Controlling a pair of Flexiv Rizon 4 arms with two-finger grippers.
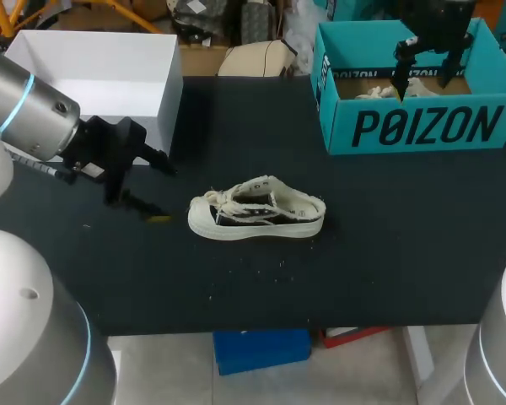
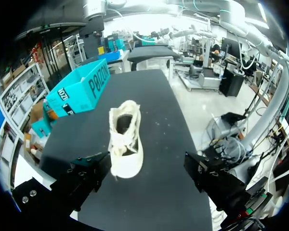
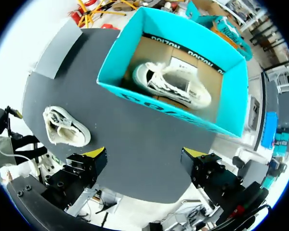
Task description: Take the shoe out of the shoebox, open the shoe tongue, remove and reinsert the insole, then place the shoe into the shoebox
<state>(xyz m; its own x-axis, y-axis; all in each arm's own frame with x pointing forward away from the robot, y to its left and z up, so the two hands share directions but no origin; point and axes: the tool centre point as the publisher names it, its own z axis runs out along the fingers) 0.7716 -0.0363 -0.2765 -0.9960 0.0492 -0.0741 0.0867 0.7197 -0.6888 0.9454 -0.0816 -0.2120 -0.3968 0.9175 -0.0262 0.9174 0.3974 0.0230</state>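
A cream low-top shoe (image 1: 257,215) lies on its sole in the middle of the black table, toe toward my left arm. My left gripper (image 1: 156,187) hovers just left of the toe, open and empty; from its wrist the shoe (image 2: 126,142) lies straight ahead of the open gripper (image 2: 149,175). The teal shoebox (image 1: 422,131) stands at the back right. My right gripper (image 1: 426,80) hangs open above it. Its wrist view shows a second cream shoe (image 3: 176,82) inside the shoebox (image 3: 135,98), the table shoe (image 3: 65,127) off to one side, and the gripper (image 3: 144,163) holding nothing.
A white open box (image 1: 110,76) stands at the back left, close behind my left arm. The teal shoebox (image 2: 79,91) sits beyond the shoe in the left wrist view. The table's front edge (image 1: 278,325) runs well below the shoe.
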